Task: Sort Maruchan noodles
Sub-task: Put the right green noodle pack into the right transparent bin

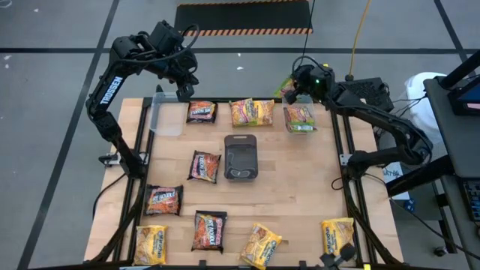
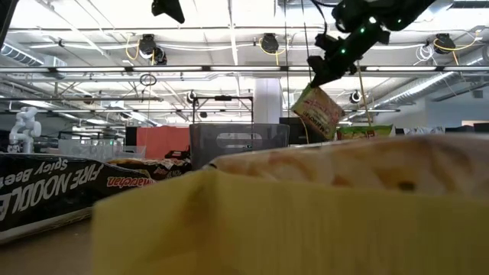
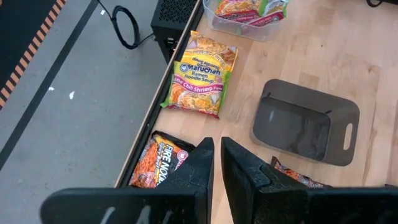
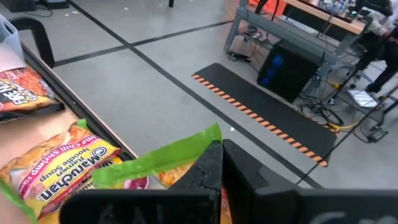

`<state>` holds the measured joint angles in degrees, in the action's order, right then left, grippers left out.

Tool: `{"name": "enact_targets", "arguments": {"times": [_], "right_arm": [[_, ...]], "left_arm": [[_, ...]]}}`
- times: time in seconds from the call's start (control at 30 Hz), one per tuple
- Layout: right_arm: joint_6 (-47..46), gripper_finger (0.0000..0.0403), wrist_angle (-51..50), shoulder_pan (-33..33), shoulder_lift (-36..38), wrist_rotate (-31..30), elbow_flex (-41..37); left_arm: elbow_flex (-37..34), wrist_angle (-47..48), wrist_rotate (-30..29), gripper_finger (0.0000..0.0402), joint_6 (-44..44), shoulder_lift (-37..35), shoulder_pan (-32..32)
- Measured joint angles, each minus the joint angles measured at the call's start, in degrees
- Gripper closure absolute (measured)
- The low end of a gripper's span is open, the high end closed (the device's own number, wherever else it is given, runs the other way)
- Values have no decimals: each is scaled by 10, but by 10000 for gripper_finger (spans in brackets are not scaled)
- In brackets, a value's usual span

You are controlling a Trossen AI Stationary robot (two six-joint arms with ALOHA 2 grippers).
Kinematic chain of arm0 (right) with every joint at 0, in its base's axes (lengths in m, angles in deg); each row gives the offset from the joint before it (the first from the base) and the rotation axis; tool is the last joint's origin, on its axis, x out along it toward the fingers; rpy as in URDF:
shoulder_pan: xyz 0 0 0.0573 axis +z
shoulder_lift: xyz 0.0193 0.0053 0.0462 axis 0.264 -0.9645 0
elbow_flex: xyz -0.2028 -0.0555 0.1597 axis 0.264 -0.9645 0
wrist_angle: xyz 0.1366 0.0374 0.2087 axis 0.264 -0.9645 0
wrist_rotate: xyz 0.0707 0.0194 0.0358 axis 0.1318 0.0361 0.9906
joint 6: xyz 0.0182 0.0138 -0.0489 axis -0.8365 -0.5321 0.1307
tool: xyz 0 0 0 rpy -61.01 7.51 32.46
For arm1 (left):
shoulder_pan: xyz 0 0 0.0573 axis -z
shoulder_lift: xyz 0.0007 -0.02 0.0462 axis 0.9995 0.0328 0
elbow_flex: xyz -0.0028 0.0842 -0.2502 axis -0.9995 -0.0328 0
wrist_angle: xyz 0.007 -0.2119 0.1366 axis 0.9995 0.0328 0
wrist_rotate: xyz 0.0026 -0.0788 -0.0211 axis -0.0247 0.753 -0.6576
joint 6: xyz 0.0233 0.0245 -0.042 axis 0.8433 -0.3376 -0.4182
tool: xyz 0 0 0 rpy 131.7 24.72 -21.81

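1. Right gripper [image 1: 291, 88] is clenched on the edge of a green-edged Maruchan packet [image 2: 318, 111], which hangs well above the table at the far right corner, just beside the clear tub [image 1: 300, 118] that already holds green-edged packets.
2. Left gripper [image 1: 182, 91] hovers empty over the far left edge, fingers [image 3: 202, 168] nearly together, above a dark Fire Noodle packet [image 1: 201, 112]. An empty clear tub [image 1: 166, 118] sits beside it.
3. Step in hand, as I read it: drop the held packet into the right tub.
4. Do it well: centre over the tub opening, lower until the dangling end is inside the walls, then release. It hangs tilted, so a high drop risks catching the rim.
5. Yellow and dark packets remain scattered around the grey tray [image 1: 241, 157].
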<state>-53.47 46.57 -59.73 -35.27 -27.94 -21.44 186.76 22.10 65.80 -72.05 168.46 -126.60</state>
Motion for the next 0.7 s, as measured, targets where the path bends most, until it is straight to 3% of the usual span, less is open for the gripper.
{"name": "enact_targets", "arguments": {"times": [0.37, 0.5, 0.7], "right_arm": [[15, 403, 28, -23, -55, 16, -6], [6, 403, 74, -30, -57, 51, -38], [-16, 403, 111, -33, -58, 53, -86]], "left_arm": [[0, 0, 0, 364, 0, 0, 0], [0, 0, 0, 364, -1, 0, 0], [0, 0, 0, 364, -1, 0, 0]]}}
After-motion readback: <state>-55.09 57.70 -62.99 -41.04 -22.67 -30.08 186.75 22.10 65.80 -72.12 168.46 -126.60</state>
